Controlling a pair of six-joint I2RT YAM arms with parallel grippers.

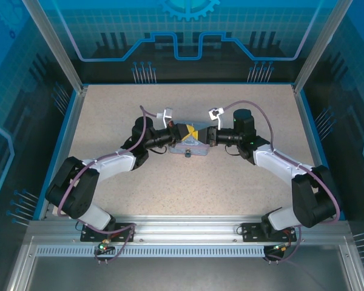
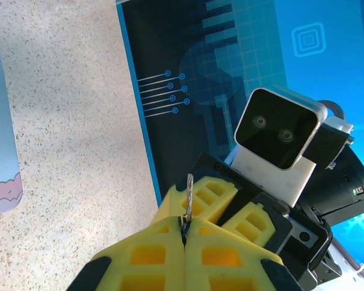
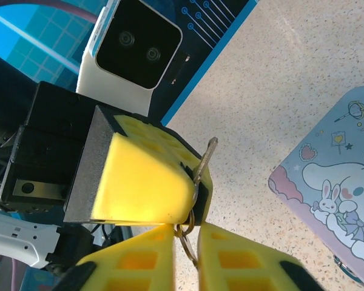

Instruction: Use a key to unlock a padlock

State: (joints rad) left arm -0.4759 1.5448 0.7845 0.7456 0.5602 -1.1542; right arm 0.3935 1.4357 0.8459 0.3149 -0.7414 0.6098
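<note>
My left gripper (image 2: 184,223) is shut on the key (image 2: 189,193), a thin dark metal sliver whose blade sticks up out of the yellow pads. In the right wrist view the key (image 3: 205,159) juts from the left gripper's pads, and thin key rings (image 3: 185,233) hang from it into the gap of my right gripper (image 3: 187,227). The right fingers stand apart, open, not pressing the rings. Both grippers meet tip to tip, left gripper (image 1: 183,132) and right gripper (image 1: 204,134), above the tin box. A tiny dark piece (image 1: 188,153) sits at the box's near edge; I cannot tell whether it is the padlock.
The pale grey-blue embossed tin box (image 1: 191,147) lies on the speckled table just under the grippers; it is also at box (image 3: 333,182) and box (image 2: 0,151). Blue enclosure walls (image 1: 182,42) ring the table. Purple cables (image 1: 147,124) loop over both arms.
</note>
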